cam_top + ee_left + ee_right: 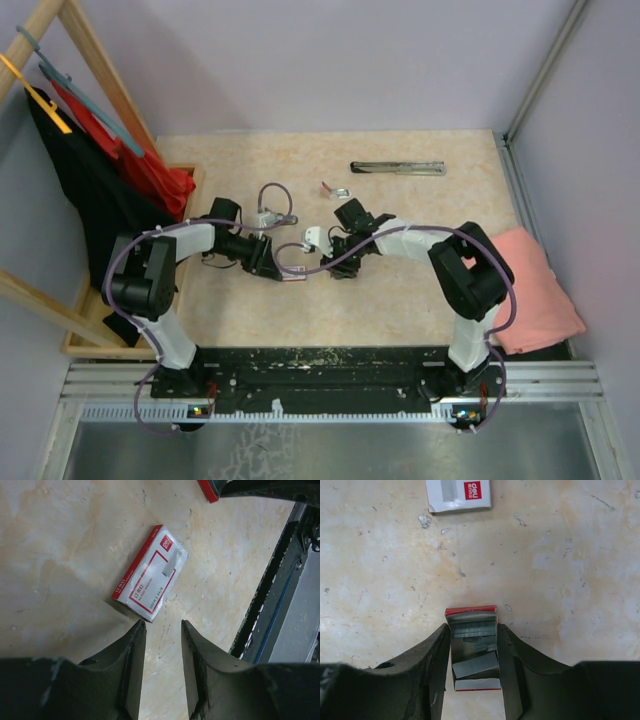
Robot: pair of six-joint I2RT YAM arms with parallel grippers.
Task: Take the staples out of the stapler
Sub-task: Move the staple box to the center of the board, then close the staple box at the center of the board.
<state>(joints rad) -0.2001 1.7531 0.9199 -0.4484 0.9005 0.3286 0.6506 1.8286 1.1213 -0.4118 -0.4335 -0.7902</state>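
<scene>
Beige marbled table [250, 310].
Silver bar [397, 167] at one o'clock; closed staple box [150, 575], open staple box [472, 650] near centre.

The table [420, 300] was beige with faint marbling. The printed box [150, 577] was red and white. The open box [470, 611] was red-edged; its staples [472, 629], dull grey.

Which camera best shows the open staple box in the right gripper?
Right wrist: the open staple box sits clamped in the right gripper, grey staple strips visible inside. Left wrist shows at most a red corner; top view barely shows it.
</scene>
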